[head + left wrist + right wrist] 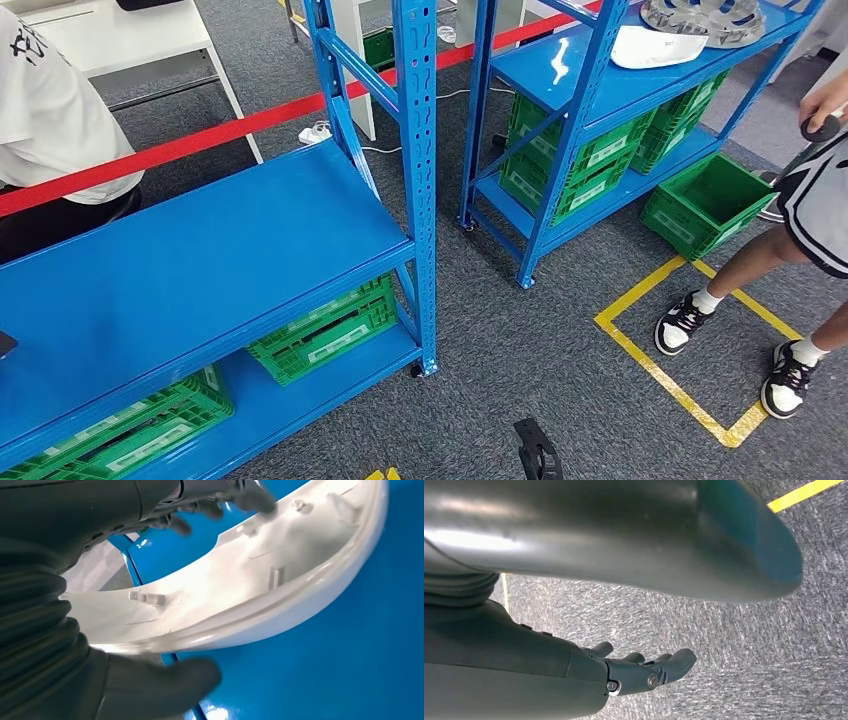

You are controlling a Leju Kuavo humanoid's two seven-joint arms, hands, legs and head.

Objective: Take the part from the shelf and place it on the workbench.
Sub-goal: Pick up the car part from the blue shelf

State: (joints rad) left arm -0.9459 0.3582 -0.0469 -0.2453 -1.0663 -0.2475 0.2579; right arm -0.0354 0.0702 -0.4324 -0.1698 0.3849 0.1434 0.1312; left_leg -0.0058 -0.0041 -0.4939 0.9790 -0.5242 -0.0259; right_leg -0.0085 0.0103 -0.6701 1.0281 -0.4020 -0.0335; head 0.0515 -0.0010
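The left hand [100,630] is open around the white part [240,590] at the blue shelf [350,670]; the right hand [644,670] hangs loose, holding nothing

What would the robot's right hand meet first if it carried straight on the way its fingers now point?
Probably the grey carpet: the right hand hangs empty above it, with nothing visible between, though depth is hard to judge.

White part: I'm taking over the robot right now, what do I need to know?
Left robot hand: open, with the white part between thumb and fingers, over a blue surface.
Right robot hand: hangs above the grey floor, holding nothing.
Done: the left hand is around the part.
Left: grasp it, set it down and let go. I cannot tell whether it touches the blue surface.
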